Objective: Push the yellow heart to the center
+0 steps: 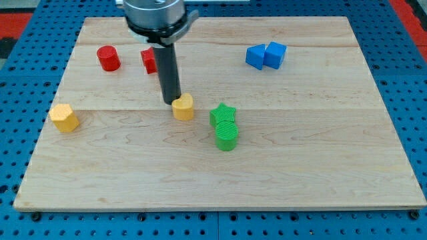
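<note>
Nearest the table's bottom edge: green cylinder (227, 136) touching green star (222, 114); yellow heart (183, 107) just left of them, sitting slightly left of the table (320, 180) centre; my tip (171, 103) pressing its upper-left side, bare rod, no jaws, holding nothing; probably nearing done, needing a short nudge toward the right edge.

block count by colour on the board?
Red: 2, a cylinder and a block partly behind the rod.
Blue: 2, touching.
Yellow: 2, the heart at my tip and a hexagonal block.
Green: 2, a star and a cylinder.
Total: 8
</note>
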Robot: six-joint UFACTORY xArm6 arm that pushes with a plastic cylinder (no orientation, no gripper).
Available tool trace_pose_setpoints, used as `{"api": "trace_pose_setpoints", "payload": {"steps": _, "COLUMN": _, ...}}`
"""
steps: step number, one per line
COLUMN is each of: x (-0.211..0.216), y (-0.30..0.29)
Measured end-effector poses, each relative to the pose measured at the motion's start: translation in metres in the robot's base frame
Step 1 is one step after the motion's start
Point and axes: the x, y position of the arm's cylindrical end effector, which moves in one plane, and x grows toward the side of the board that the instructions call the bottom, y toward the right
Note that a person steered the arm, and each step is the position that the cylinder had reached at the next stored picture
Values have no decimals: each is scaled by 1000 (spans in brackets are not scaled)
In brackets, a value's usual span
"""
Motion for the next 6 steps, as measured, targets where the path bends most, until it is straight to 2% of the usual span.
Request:
{"api": "trace_pose_setpoints", "payload": {"steps": 1, "x": 30, "y": -49}}
{"api": "trace_pose_setpoints", "payload": {"steps": 2, "x": 45, "y": -24}}
{"api": "trace_pose_setpoints", "payload": {"steps": 6, "x": 11, "y": 24}}
